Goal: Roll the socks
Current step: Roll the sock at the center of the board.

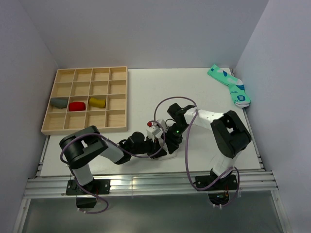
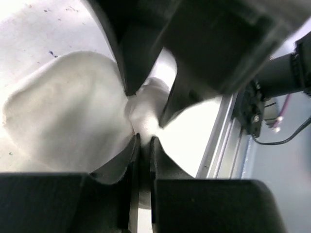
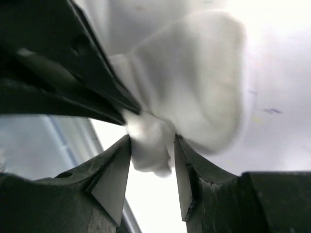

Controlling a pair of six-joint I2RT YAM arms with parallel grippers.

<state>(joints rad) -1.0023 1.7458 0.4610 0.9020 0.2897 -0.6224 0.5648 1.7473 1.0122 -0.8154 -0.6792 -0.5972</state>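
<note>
**Two sets of fingers on one white sock**

Two black arms reach inward over the white counter (image 1: pixel 146 87) and meet just right of the near right corner of the shallow wooden compartment tray (image 1: pixel 82 129), nearer the tray than the bases. The left arm (image 1: pixel 112 150) comes in low from below the tray. The right arm (image 1: pixel 228 131) bends in from the side away from the tray.

The soft plain white fabric sock (image 2: pixel 68 111) is pinched in the left fingers at that meeting spot. From above, the arms hide it.

In the left wrist view, the left fingers (image 2: pixel 158 194) are drawn almost together, pinching a gathered fold of the sock at their tips. The rest of the fabric fans out to one side.

The right fingers (image 3: pixel 114 174) stand spread, with a bunched lump of the same sock between their tips. Whether their pads press on it cannot be told. Each wrist view shows the other arm's dark fingers close above the pinched spot.

Inside the tray, the third row from the far edge holds three rolled bundles side by side: a grey bundle (image 1: pixel 59 102), a red bundle (image 1: pixel 77 106) and a yellow bundle (image 1: pixel 97 102).

Well to the right of the tray, about level with its far rows, a pair of teal patterned socks (image 1: pixel 229 85) lies against the side wall.
</note>
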